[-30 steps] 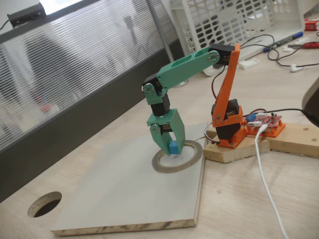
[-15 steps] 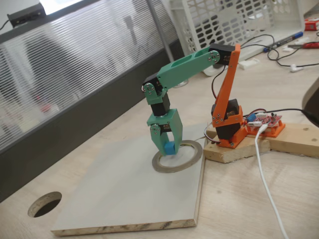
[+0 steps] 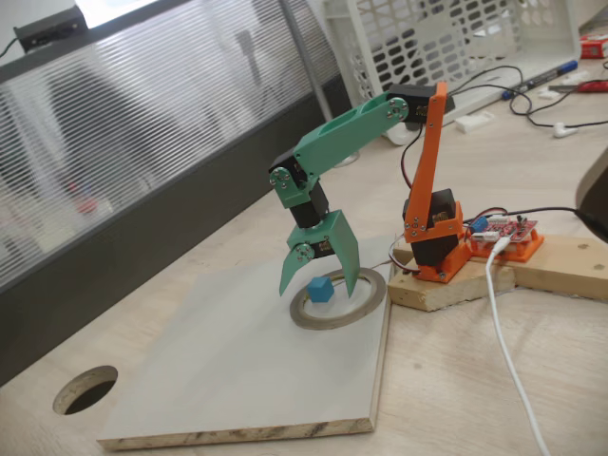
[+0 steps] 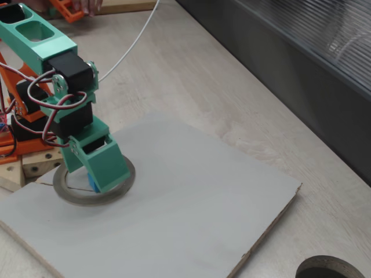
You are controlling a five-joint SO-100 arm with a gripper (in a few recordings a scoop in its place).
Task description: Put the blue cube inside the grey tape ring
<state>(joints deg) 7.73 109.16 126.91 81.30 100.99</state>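
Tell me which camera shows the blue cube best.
The fixed view from the side: the blue cube sits in plain sight inside the grey tape ring, under the open gripper. In the other fixed view, a green finger hides all but a blue sliver.

Your arm: orange lower link and base bracket, teal-green upper link with two open rectangular pockets, black servo blocks at the joints, silver screws at the pivots. Red, white and black wires loop beside the servos. The gripper (image 3: pixel 320 282) has tapered teal-green fingers.
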